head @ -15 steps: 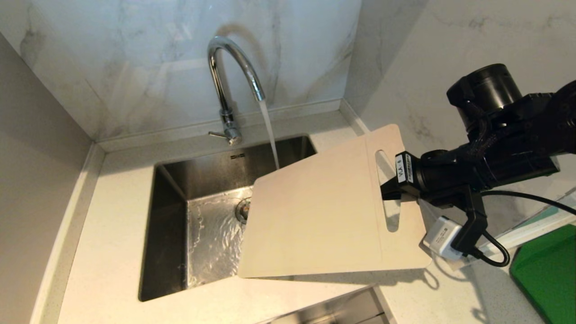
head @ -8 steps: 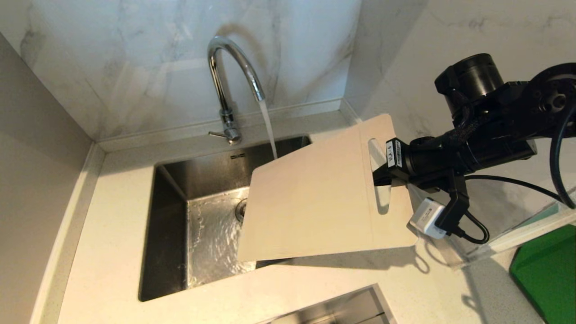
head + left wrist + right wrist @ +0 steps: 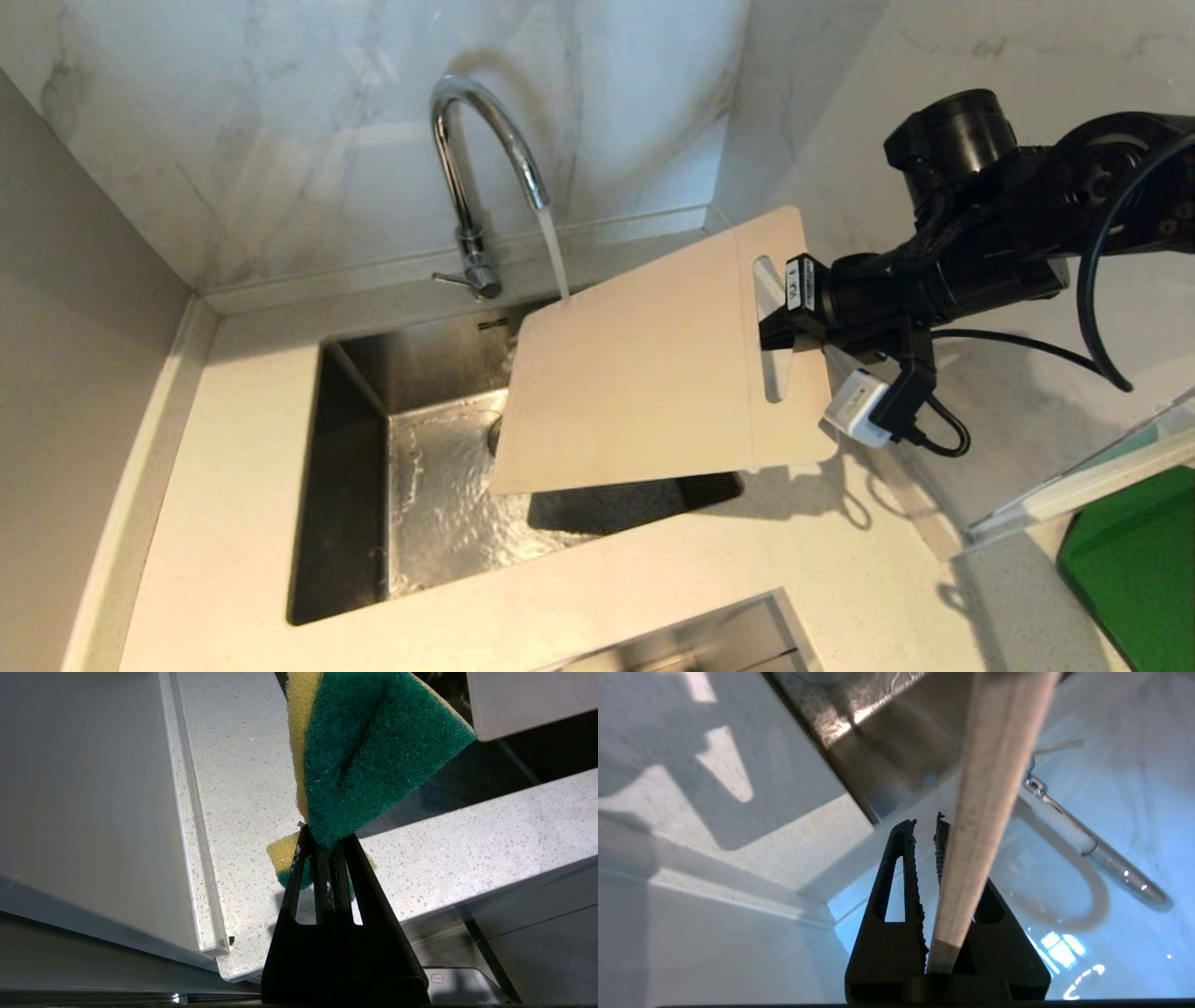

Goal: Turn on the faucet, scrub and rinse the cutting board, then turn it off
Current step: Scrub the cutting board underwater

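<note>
The chrome faucet point(image 3: 467, 168) is running, and its stream lands on the far top corner of the cream cutting board point(image 3: 644, 373). The board hangs tilted over the sink point(image 3: 355, 467), its slot handle to the right. My right gripper point(image 3: 775, 331) is shut on the cutting board at the slot. In the right wrist view the board's edge point(image 3: 990, 788) sits between the fingers of the right gripper point(image 3: 924, 821). My left gripper point(image 3: 327, 835), outside the head view, is shut on a green-and-yellow sponge point(image 3: 369, 751) above the speckled countertop point(image 3: 243, 788).
Water pools on the steel sink floor around the drain. A dark green board point(image 3: 1134, 560) and a clear panel point(image 3: 1074, 495) lie on the counter at the right. Marble walls close in behind and to the right. A second basin edge point(image 3: 709, 644) shows at the front.
My right arm has moved the cutting board back toward the faucet. The stream, which fell past the board's far edge into the sink, now hits the board's top corner.
</note>
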`<state>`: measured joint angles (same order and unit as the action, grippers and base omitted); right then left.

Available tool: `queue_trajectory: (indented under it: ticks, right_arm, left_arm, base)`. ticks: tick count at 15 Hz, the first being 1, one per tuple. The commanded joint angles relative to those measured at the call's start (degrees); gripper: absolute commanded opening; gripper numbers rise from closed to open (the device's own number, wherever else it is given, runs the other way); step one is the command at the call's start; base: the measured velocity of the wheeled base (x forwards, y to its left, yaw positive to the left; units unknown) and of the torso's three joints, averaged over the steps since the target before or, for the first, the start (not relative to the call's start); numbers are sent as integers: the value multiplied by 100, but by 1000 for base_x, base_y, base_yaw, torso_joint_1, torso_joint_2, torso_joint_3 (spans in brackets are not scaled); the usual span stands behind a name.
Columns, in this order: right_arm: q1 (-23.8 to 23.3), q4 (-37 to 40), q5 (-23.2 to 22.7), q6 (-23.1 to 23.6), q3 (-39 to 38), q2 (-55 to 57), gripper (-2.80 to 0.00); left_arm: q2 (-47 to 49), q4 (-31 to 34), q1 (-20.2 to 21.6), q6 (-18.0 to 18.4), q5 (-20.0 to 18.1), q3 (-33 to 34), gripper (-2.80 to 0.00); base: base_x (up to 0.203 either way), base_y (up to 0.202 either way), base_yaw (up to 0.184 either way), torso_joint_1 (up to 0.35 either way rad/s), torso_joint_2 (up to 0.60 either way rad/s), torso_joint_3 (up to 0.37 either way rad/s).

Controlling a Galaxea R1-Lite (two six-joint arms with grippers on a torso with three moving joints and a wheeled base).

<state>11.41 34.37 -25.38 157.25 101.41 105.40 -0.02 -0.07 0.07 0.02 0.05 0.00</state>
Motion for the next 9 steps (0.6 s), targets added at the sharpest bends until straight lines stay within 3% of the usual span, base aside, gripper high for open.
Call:
queue_trajectory:
  ticks: [1,9]
  right_arm:
    - [10,18,-19,89,195,202,-280]
    - [38,9,-30,89,499,563,-280]
  left_arm:
    - [2,-1,1,6,-2,9,-280]
    - [2,-1,1,6,-5,9,-280]
  base:
    - [0,0,0,0,0,0]
    - [0,0,0,0,0,0]
